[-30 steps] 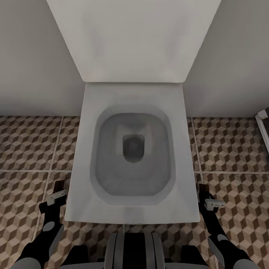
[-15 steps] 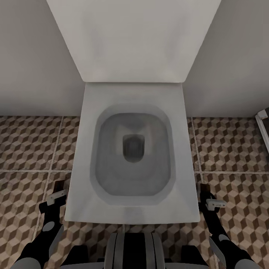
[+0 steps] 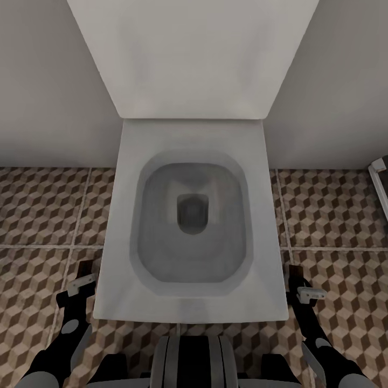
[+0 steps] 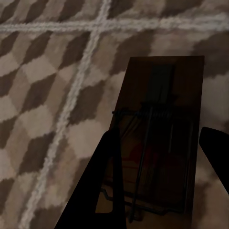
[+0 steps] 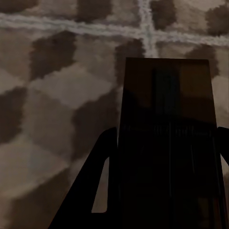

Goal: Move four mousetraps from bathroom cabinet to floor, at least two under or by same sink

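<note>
Both arms hang low beside a white toilet, just above the cube-patterned bathroom floor point(image 3: 43, 210). In the left wrist view, a brown wooden mousetrap point(image 4: 160, 90) with dark metal spring parts sits between the dark fingers point(image 4: 107, 162) of my left gripper point(image 4: 161, 136), which is shut on it. My right gripper point(image 5: 167, 136) holds a second mousetrap point(image 5: 167, 86) the same way. From the head camera, the left gripper point(image 3: 85, 269) is at the toilet's front left corner. The right gripper point(image 3: 296, 272) is at its front right corner. The cabinet and the sink are out of view.
The white toilet point(image 3: 191, 302), lid raised against the grey wall point(image 3: 48, 97), stands right in front of my base and between both arms. A white-framed dark object point(image 3: 380, 175) pokes in at the right edge. Tiled floor lies open on either side of the toilet.
Almost nothing has changed; the right gripper has shifted a few pixels outward, and the left arm and the camera have stayed still.
</note>
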Robot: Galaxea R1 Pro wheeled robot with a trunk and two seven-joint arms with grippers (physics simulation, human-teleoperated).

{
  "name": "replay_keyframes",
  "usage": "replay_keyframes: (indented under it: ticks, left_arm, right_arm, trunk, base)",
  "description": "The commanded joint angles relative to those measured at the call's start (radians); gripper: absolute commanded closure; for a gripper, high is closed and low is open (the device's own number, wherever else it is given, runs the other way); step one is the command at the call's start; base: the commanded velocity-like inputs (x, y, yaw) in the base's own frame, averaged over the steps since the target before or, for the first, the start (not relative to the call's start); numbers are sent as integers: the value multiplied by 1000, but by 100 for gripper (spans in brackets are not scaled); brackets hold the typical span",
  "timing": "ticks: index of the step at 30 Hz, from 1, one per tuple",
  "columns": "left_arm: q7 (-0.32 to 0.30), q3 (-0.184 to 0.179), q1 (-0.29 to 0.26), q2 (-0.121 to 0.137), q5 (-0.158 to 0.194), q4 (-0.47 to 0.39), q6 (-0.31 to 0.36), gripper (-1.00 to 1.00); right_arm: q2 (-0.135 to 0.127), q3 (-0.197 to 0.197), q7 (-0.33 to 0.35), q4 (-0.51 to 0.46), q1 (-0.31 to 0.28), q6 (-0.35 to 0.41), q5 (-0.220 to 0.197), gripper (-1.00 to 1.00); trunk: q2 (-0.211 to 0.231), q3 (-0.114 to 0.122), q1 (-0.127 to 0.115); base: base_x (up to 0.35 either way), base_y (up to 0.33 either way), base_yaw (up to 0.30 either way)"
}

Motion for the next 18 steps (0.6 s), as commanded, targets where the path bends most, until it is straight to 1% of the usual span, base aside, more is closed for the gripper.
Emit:
replay_keyframes:
  ticks: [1,10,14,18]
  left_arm:
    - [2,-1,0,0,2,1,-3,100]
    - [3,-1,0,0,2,1,-3,100]
    - [3,-1,0,-1,2,1,-3,100]
    - [2,-1,0,-1,2,1,-3,100]
  right_arm:
    - [-1,8,2,1,0,-4,-11,100]
    - [-1,8,2,1,0,-5,-11,100]
    - [-1,8,2,1,0,-5,-12,100]
    - [-1,8,2,1,0,-5,-12,100]
  trunk:
    - [0,0,0]
    - [0,0,0]
    - [-1,-16,2]
    - [-1,-16,2]
  base:
    - [0,0,0]
    - [0,0,0]
    - [0,0,0]
    - [0,0,0]
